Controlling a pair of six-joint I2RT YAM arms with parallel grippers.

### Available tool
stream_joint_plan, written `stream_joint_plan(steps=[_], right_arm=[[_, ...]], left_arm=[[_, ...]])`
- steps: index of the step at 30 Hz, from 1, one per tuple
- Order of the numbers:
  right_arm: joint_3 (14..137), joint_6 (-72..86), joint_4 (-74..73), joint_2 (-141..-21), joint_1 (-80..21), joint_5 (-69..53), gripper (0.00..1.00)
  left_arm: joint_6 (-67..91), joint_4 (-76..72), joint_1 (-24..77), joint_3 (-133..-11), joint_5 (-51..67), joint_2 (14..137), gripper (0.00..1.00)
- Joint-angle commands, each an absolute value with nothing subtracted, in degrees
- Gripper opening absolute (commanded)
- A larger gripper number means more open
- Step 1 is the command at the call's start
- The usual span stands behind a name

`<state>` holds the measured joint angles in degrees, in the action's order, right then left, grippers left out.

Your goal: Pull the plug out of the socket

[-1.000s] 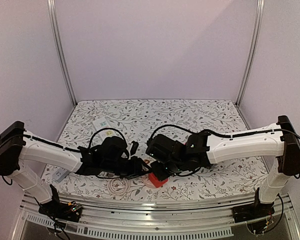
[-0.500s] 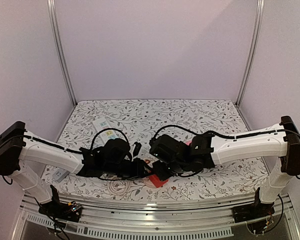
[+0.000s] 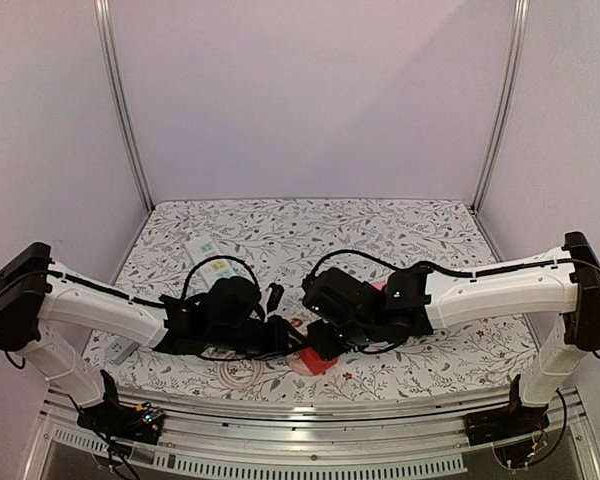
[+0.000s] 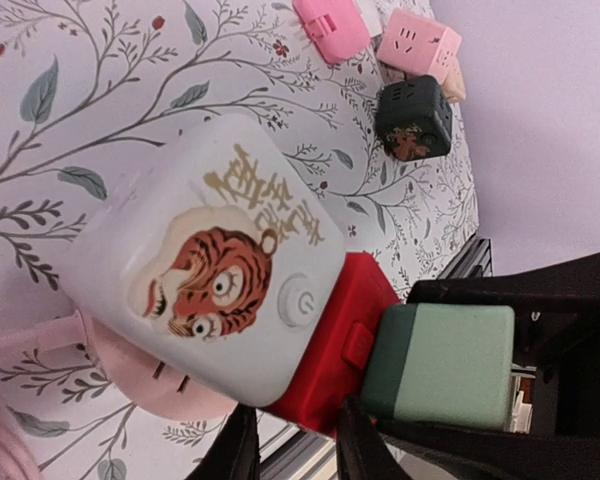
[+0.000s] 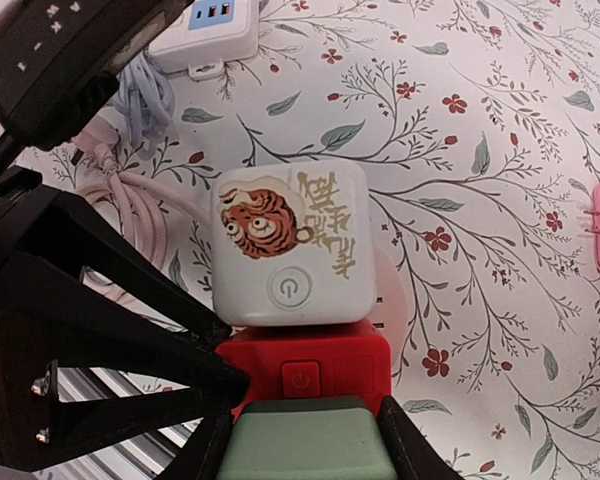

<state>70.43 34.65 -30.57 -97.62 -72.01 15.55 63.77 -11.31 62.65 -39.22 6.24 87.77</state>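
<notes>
A chain of three cubes lies near the table's front edge: a white tiger-print socket cube (image 5: 290, 245), a red socket cube (image 5: 305, 370) plugged into it, and a green plug cube (image 5: 300, 440) plugged into the red one. My right gripper (image 5: 300, 455) is shut on the green cube, one finger on each side. My left gripper (image 4: 295, 455) comes in from the left with its fingers (image 5: 215, 375) partly open against the red cube (image 4: 330, 350). In the top view the two grippers meet over the red cube (image 3: 318, 362), which is mostly hidden.
A coiled pink cable (image 3: 235, 372) lies left of the cubes. A white power strip (image 5: 205, 25) lies behind them. Two pink cubes (image 4: 418, 45) and a black cube (image 4: 412, 118) sit farther right. The metal table edge (image 3: 300, 410) is just in front.
Both wrists have shifted slightly to the right and stayed about as far apart as before. The cubes are still joined.
</notes>
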Motion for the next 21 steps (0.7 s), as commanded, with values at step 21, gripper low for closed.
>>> stream_joint_plan(steps=[21], right_arm=[[79.65,34.86,-36.76,-102.32,-76.57,21.96,0.22]], left_arm=[[63.24,-1.85,63.98,-37.44,4.75,90.76,0.25]])
